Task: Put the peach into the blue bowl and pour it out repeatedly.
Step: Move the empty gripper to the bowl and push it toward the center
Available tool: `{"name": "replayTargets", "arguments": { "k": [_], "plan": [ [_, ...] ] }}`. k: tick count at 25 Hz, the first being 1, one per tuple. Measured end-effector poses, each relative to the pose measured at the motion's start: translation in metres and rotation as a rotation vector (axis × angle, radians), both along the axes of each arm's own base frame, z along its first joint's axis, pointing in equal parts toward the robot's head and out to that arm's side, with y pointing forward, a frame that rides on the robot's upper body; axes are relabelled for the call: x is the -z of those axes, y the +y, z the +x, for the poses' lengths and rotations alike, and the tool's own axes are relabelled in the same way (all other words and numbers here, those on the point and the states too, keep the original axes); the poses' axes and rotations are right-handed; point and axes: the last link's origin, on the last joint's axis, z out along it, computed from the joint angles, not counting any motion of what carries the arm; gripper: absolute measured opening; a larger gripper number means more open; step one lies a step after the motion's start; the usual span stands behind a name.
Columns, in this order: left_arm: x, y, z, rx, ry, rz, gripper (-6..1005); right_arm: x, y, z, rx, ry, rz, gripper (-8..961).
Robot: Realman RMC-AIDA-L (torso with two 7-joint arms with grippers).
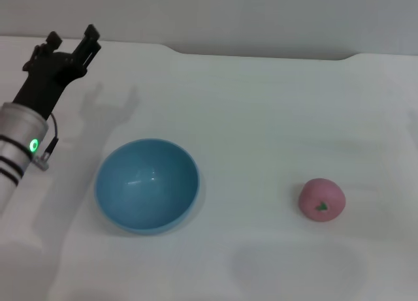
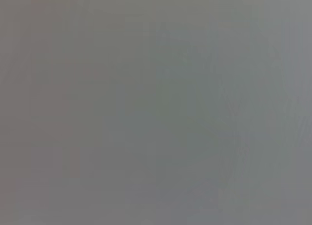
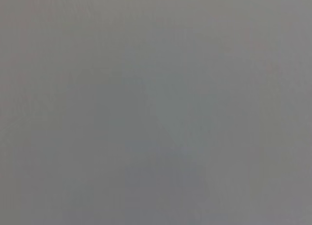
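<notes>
Two things lie on the white counter [image 1: 261,118]: the blue bowl [image 1: 147,185], upright and empty, at left of centre, and the peach [image 1: 321,200], well apart from it to the right, its green stem mark facing the near edge. A grey wall runs behind the counter's far edge. At far left the left gripper [image 1: 70,41] hovers beyond the bowl, fingers [image 1: 90,38] parted and holding nothing (both wrist views show only plain grey).
</notes>
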Motion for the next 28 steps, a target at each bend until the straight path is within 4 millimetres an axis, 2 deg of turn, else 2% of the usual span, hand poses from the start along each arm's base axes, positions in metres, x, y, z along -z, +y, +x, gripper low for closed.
{"name": "replayTargets", "arguments": {
  "k": [5, 11, 15, 19, 28],
  "plan": [
    [-0.009, 0.029, 0.013, 0.005, -0.026, -0.069, 843, 0.0, 0.002, -0.001, -0.001, -0.004, -0.001, 700],
    [-0.023, 0.063, 0.038, -0.028, 0.035, -0.206, 843, -0.001, 0.004, -0.001, -0.002, -0.006, -0.003, 700],
    [-0.033, 0.07, 0.056, -0.032, 0.112, -0.247, 842, 0.0, 0.004, -0.001, -0.003, -0.009, -0.008, 700],
    [-0.037, 0.069, 0.062, -0.02, 0.141, -0.292, 842, 0.0, 0.004, -0.002, -0.005, -0.011, -0.012, 700],
    [-0.038, 0.07, 0.056, -0.029, 0.162, -0.405, 842, -0.001, 0.005, -0.003, -0.013, -0.017, -0.011, 701]
  ]
}}
